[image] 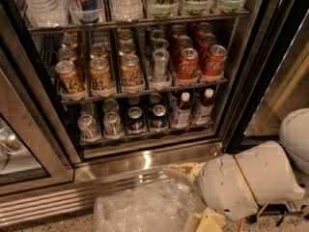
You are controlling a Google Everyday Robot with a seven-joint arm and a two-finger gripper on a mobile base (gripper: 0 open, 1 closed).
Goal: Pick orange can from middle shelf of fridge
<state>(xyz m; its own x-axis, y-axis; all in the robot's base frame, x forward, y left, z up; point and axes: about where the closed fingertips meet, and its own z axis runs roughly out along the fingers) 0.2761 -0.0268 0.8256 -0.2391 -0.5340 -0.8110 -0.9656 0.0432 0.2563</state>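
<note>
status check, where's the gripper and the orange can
Open gripper low by the fridge base, holding nothing. Front orange can untouched on the middle shelf. Crumpled clear plastic beside the gripper.

The orange-bronze aluminium drink can (pixel 130 70) with dark script (one of many alike) stands upright at the front of its lane on the dark wire middle shelf (pixel 145 93) of the stainless-steel, glass-doored fridge (pixel 145 159), well above and left of the low gripper (pixel 193 195).
</note>
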